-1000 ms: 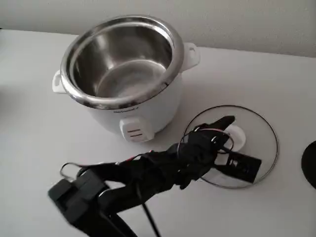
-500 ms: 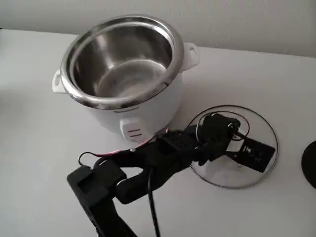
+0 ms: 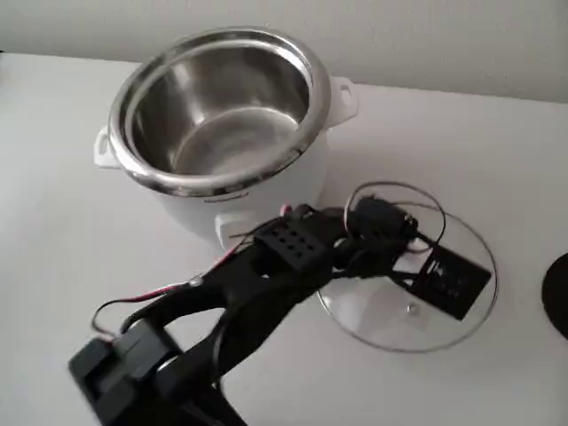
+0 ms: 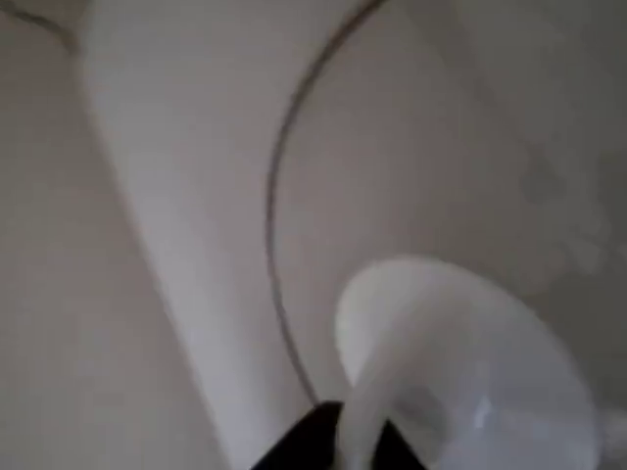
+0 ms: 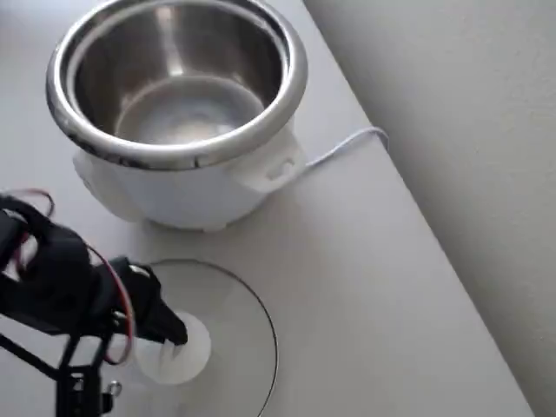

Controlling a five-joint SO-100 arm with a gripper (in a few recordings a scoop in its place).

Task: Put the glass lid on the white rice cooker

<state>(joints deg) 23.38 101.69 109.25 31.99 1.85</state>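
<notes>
- The lid (image 3: 404,288) lay flat on the tabletop (image 3: 80,240), just below the cooker (image 3: 222,133) in the fixed view.
- The tool (image 5: 174,334) sat at the lid's knob (image 5: 178,347), fingertips gripping it.
- The cooker's open pot stood up-left of the tool in the overhead view.

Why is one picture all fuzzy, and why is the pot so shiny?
The wrist view is out of focus because its camera sits very close to the lid's knob. In the fixed view and overhead view, the cooker has a steel pot that catches the light, giving bright streaks; the hand looks sharp there.
</notes>
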